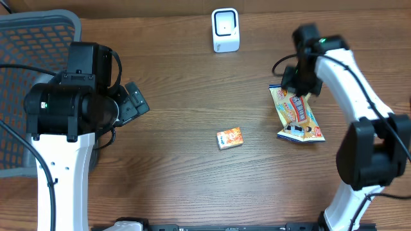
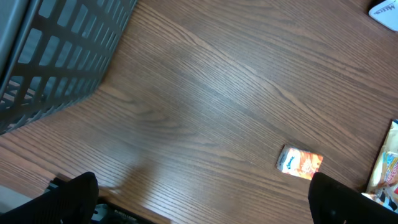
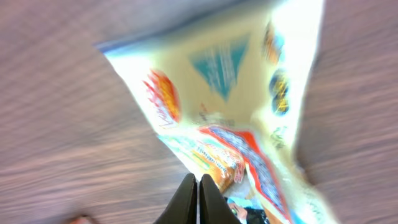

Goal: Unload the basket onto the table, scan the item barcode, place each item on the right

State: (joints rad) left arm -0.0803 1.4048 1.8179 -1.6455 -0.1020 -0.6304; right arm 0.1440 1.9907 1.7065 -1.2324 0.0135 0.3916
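I can't tell whether you're pinching the snack packet in the closed right claw; if you are, I'd be lifting slowly, turning its barcode toward the scanner.

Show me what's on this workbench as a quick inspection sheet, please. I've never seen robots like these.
Surface: brown wood-grain table.
Job's things: white scanner at the far edge; snack packet on the right; small orange box lying mid-table.
Clutter: nothing seen.
End effectors: left end effector open over the table, holding nothing; right end effector shut at the packet's top end, though whether it pinches the packet cannot be told.
Cables: black cables run along both arms.
Surroundings: grey mesh basket at the left side.
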